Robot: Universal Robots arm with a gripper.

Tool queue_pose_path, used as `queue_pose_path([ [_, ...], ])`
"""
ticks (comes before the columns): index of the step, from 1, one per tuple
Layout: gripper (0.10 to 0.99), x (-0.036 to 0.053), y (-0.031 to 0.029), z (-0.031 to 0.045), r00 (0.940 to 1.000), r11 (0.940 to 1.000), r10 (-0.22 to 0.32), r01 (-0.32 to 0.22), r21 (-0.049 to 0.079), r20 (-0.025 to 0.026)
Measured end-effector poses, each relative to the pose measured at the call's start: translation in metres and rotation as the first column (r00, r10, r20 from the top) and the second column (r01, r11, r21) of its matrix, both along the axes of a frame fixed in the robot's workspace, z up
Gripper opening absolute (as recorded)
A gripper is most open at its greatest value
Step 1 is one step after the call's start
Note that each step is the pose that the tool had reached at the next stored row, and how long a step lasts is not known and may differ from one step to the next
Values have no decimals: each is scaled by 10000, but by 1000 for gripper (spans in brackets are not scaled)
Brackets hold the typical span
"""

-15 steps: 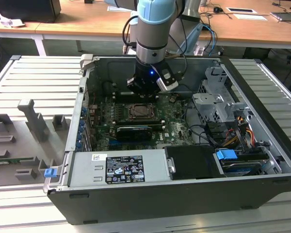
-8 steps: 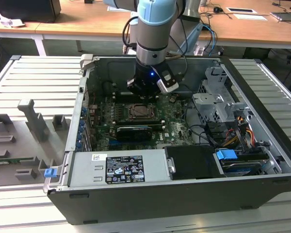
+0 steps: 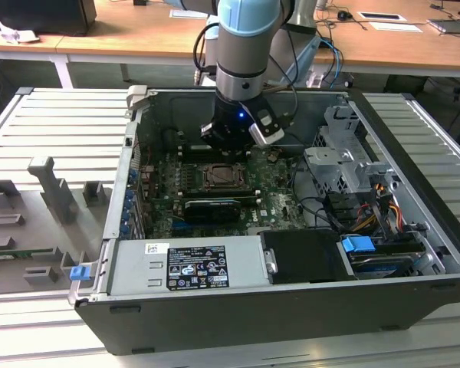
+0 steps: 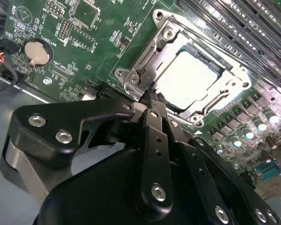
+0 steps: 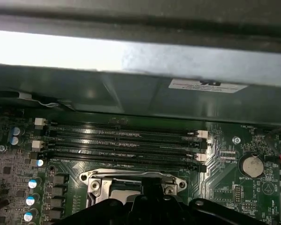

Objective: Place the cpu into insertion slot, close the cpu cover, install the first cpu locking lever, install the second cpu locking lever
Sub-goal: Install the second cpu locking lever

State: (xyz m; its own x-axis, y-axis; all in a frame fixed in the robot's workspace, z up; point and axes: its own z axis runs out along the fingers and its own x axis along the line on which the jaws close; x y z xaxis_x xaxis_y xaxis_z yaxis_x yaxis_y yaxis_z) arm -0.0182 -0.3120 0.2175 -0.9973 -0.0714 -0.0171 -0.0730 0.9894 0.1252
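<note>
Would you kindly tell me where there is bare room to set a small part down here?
The ribbed top left of the case is bare behind the grey fixtures. The power supply offers a flat lid. Around the gripper and cpu it is crowded.

Bright room light falls from above. The cpu (image 4: pixel 191 79) glares white in the second wrist view. The case wall (image 5: pixel 131 56) shines too (blurry, very close). The gripper (image 4: pixel 152 96) looks dark.

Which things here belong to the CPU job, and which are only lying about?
Job: cpu, cpu cover, insertion slot, gripper.
Lying about: coin battery, memory slots, power supply, blue clip.
</note>
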Motion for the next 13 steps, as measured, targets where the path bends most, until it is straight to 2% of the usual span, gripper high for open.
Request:
queue_pose_path([
  [4, 106, 0, -32, 8, 10000, 10000, 0, 0, 1, 1],
  [7, 106, -1, -118, 7, 10000, 10000, 1, -1, 0, 0],
  [9, 106, -1, -137, 8, 10000, 10000, 1, -1, 2, 1],
  [13, 106, -1, -151, 91, 10000, 10000, 0, 0, -1, 0],
])
